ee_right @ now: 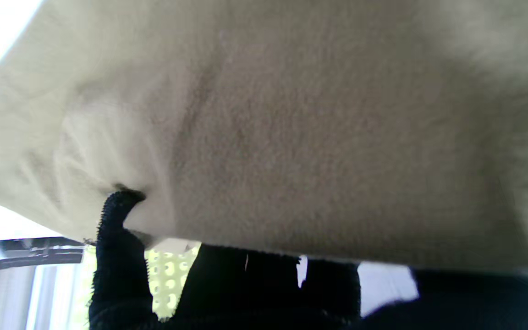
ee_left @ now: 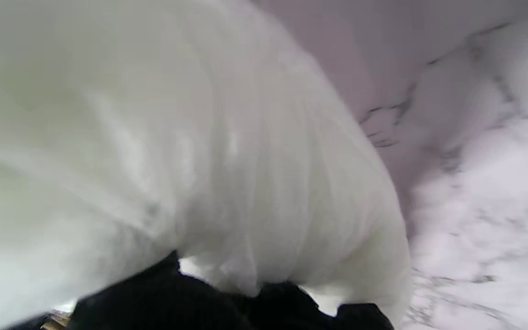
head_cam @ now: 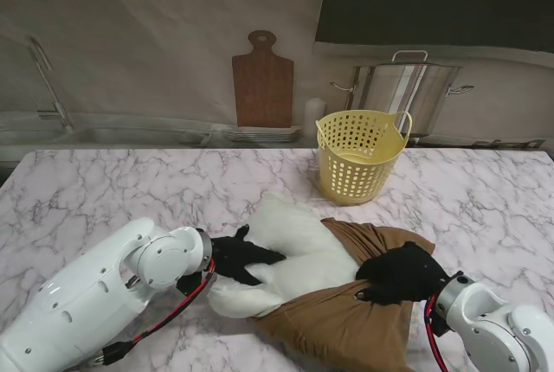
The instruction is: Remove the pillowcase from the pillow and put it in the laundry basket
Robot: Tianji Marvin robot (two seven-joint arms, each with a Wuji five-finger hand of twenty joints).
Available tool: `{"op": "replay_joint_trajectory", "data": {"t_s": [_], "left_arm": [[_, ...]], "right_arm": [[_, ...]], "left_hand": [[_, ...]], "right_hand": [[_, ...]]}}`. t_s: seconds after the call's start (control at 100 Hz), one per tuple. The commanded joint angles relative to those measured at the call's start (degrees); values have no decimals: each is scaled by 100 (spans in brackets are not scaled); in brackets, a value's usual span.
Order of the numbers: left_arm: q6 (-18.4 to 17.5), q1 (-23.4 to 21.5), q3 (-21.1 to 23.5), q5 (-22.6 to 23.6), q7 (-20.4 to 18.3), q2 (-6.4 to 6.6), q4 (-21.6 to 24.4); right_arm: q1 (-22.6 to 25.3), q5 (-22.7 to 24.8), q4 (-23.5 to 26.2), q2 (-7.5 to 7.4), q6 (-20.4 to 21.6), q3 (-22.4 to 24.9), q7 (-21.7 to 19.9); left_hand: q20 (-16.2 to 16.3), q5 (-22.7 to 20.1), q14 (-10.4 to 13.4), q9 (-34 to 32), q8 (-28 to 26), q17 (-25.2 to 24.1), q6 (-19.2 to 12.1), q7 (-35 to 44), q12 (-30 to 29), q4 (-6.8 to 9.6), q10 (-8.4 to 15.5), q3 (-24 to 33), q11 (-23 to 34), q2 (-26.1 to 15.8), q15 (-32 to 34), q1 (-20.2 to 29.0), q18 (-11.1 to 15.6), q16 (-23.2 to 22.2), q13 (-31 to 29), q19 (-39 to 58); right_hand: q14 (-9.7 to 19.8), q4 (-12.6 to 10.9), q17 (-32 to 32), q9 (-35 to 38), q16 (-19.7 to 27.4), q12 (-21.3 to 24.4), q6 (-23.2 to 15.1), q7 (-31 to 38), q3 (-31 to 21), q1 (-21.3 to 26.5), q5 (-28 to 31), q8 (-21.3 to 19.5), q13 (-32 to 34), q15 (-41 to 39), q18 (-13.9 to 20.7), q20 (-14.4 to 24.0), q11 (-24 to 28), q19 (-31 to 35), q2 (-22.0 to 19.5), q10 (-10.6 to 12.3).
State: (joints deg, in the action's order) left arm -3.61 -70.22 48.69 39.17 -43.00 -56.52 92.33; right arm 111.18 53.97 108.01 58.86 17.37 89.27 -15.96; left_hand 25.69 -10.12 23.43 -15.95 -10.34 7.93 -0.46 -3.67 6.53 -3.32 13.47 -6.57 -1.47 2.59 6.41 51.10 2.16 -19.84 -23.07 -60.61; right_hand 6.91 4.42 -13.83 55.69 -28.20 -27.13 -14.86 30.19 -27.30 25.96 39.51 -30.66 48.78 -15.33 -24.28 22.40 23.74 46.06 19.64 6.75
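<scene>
Brown pillowcase (head_cam: 346,316) half stripped from white pillow (head_cam: 290,255), both lying on marble desk (head_cam: 104,190) at roughly 6 o'clock from yellow laundry basket (head_cam: 359,154). Left robot hand (head_cam: 238,257) pressed open on exposed pillow end at 9 o'clock; right robot hand (head_cam: 400,273) clenched on bunched pillowcase fabric at 3 o'clock. Best done, judging from this pose, by anchoring pillow firmly while drawing fabric steadily toward 4 o'clock, low over desk, avoiding pinching filling along with cloth. Stand view alone gives overall layout, basket and remaining overlap. Left wrist view adds close white pillow (ee_left: 190,151) surface over dark fingers (ee_left: 163,298). Right wrist view shows a fingertip (ee_right: 117,206) hooked into pale-looking cloth (ee_right: 291,137), with basket lattice (ee_right: 167,279) glimpsed behind.
</scene>
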Motion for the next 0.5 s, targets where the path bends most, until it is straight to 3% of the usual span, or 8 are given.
{"op": "replay_joint_trajectory", "data": {"t_s": [0.0,0.07,0.3,0.49], "left_arm": [[84,-313,165,187,-172,278,-198],[6,-630,625,459,-140,243,131],[-211,-1486,1939,1153,-21,130,1219],[-386,-1856,2431,1489,591,4,1788]], "right_arm": [[-27,-66,-150,-14,4,-115,-135],[-127,-128,-171,-23,60,-211,-154],[-455,-353,-278,-63,133,-513,-345],[-662,-526,-339,-90,207,-747,-464]], "left_hand": [[107,-687,-3414,-404,-328,89,741,576,139,357,-2178,542,341,257,348,980,-809,1,-295,9679],[110,-749,-3433,-457,-356,97,767,604,150,321,-2238,520,359,189,355,893,-810,-4,-305,9696],[136,-1465,-3483,-1027,-566,209,796,936,244,279,-2357,529,498,128,433,886,-909,-39,-507,9819],[185,-1764,-3545,-1330,-706,283,786,1057,324,248,-2399,520,517,-202,484,920,-1005,-78,-679,9975]], "right_hand": [[-869,-38,-80,-72,-78,143,-307,-41,-201,563,-395,596,496,-365,77,147,-114,194,292,-309],[-858,72,-121,-33,-81,153,-375,103,-579,577,-461,749,527,-374,97,160,-97,253,387,-267],[-835,155,-146,3,-74,180,-444,242,-787,651,-437,844,523,-363,162,161,-104,289,464,-183],[-822,219,-148,45,-57,197,-496,412,-882,753,-436,935,501,-337,190,144,-96,286,513,-163]]}}
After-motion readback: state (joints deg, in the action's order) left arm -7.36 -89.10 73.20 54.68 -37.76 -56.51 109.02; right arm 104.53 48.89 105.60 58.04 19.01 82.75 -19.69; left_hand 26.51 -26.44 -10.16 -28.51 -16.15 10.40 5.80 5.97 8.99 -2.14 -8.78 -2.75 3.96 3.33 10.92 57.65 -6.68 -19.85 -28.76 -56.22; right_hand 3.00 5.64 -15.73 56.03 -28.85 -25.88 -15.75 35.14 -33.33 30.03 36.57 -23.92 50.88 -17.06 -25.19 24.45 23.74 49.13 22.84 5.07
